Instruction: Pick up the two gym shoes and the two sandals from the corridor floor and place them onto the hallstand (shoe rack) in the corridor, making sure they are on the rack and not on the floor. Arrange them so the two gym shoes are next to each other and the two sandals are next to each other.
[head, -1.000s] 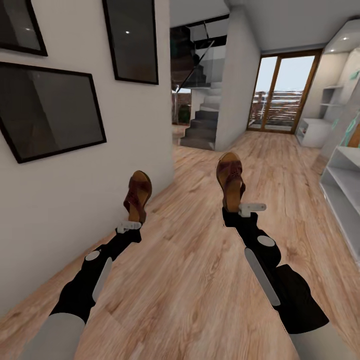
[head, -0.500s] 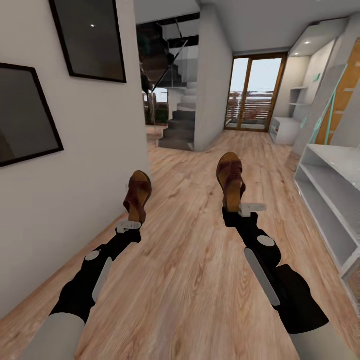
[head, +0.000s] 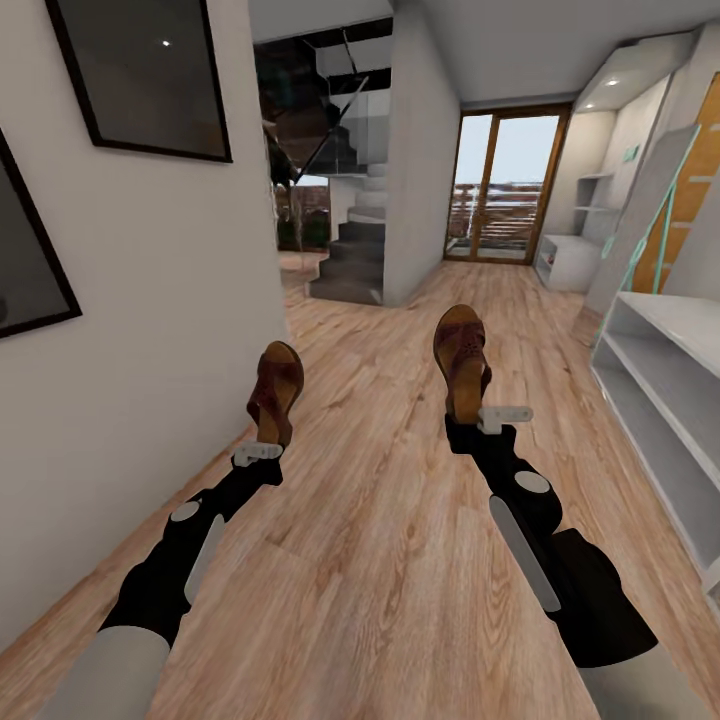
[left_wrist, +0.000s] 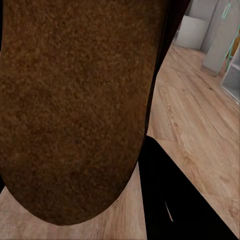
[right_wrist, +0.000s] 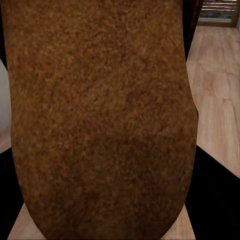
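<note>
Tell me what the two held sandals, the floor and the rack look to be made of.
Left sandal and right sandal: likely brown leather, matte, woven straps; soles look grainy, suede-like in the wrist views. Floor: light wood planks or laminate, visible grain, slight sheen. Rack: smooth pale painted board, probably.

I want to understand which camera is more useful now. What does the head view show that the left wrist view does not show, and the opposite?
The head view gives the whole scene: both arms forward, the left gripper and the right gripper each carrying a brown sandal, the hallstand at the right, the picture frames on the left wall, the stairs and the glass door far ahead.

The left wrist view gives a close look at the rough brown sole of the left sandal.

Both show that sandal and the corridor floor.
</note>
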